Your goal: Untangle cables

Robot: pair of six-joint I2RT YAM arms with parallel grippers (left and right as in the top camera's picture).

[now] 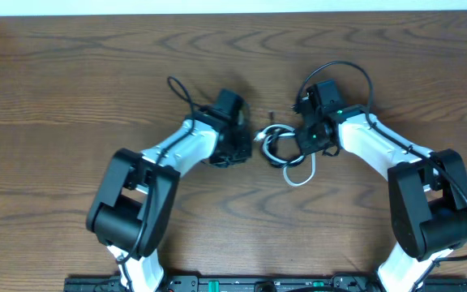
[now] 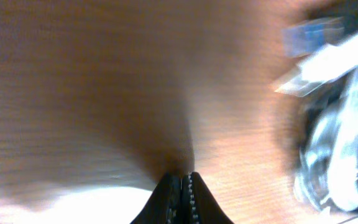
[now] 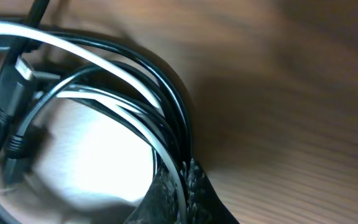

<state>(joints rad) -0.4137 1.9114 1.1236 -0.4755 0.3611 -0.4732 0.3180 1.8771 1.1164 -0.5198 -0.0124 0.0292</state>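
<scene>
The white cable [image 1: 300, 177] and the black cable [image 1: 272, 146] lie tangled in loops on the wooden table between my two grippers. My left gripper [image 1: 246, 142] is just left of the tangle. In the left wrist view its jaws [image 2: 186, 178] are shut with nothing between them, and the white cable [image 2: 348, 118] shows blurred at the right with its white plug [image 2: 312, 70]. My right gripper [image 1: 294, 139] is at the tangle's right side. In the right wrist view its jaws [image 3: 183, 170] are shut behind the white cable [image 3: 114, 62], with the black cable [image 3: 166, 81] looping beside it.
A black plug [image 3: 14, 99] lies inside the coil at the left of the right wrist view. Thicker black wires [image 1: 343, 69] arc from the right arm, and another [image 1: 178, 88] from the left arm. The table's far edge [image 1: 233, 11] runs along the top.
</scene>
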